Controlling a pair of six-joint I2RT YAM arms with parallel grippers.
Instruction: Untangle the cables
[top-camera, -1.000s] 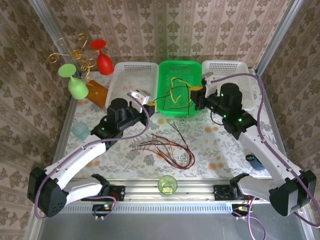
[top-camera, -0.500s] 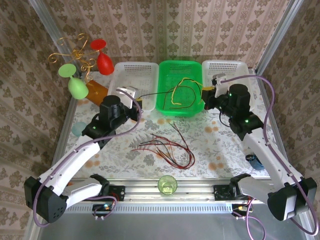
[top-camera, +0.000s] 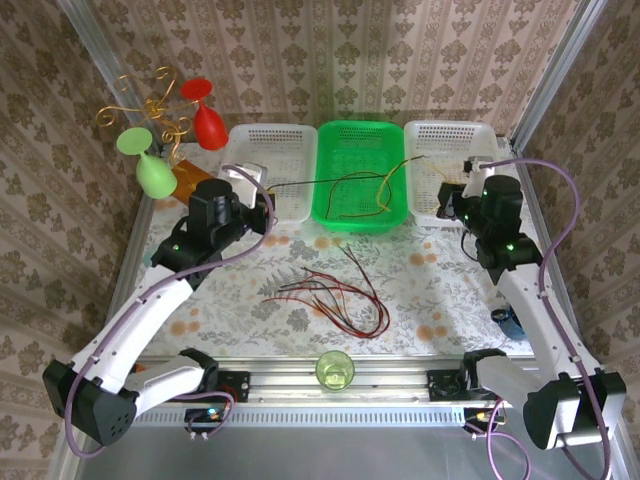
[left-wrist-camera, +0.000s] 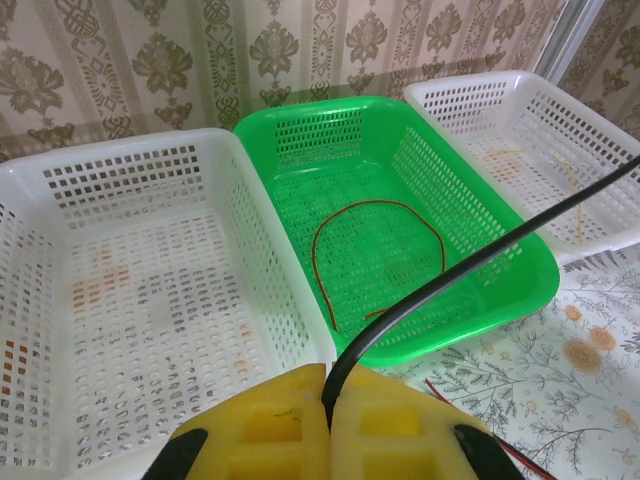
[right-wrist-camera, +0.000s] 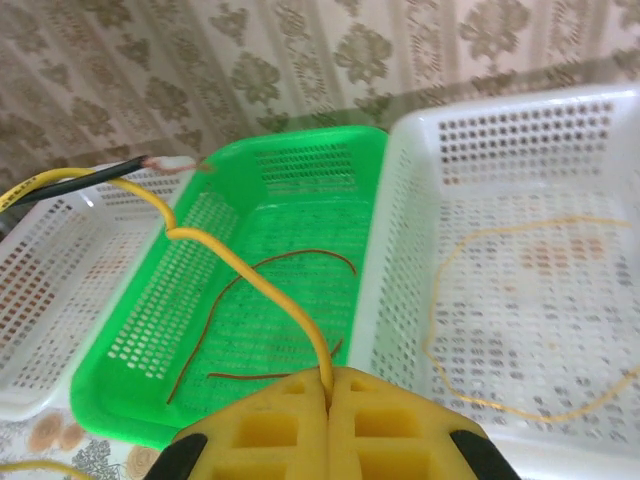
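The left gripper (left-wrist-camera: 328, 402) is pinched tight on the black cable (left-wrist-camera: 470, 262), and the right gripper (right-wrist-camera: 328, 385) is pinched just as tight on the yellow cable (right-wrist-camera: 240, 275). A second ago both worked close together over the green basket (top-camera: 325, 170) with the two cables bunched between them. Now the arms have swung apart: the left gripper (top-camera: 262, 190) hangs to the left of the green basket, the right gripper (top-camera: 455, 190) to its right, and the pair of cables is drawn out in a long line above it. In the right wrist view the black cable's stripped tip lies beside the yellow one, so I judge the pair nearly parted, though whether they are wholly free I cannot tell.

Patterned wallpaper closes the room on three sides behind the green basket. The table (top-camera: 450, 300), under a flowered cloth, carries a white basket (top-camera: 245, 140) touching the green basket's left side and another white basket (top-camera: 440, 130) touching its right. In front of the green basket a loose pile of red and black cables (top-camera: 335, 295) waits, the larger share of the job. A red cable (left-wrist-camera: 380, 205) curls inside the green basket, and a yellow-orange cable (right-wrist-camera: 440, 290) lies in the right white one. Farther in front of the green basket, at the table's near edge, stands a green cup (top-camera: 335, 370).
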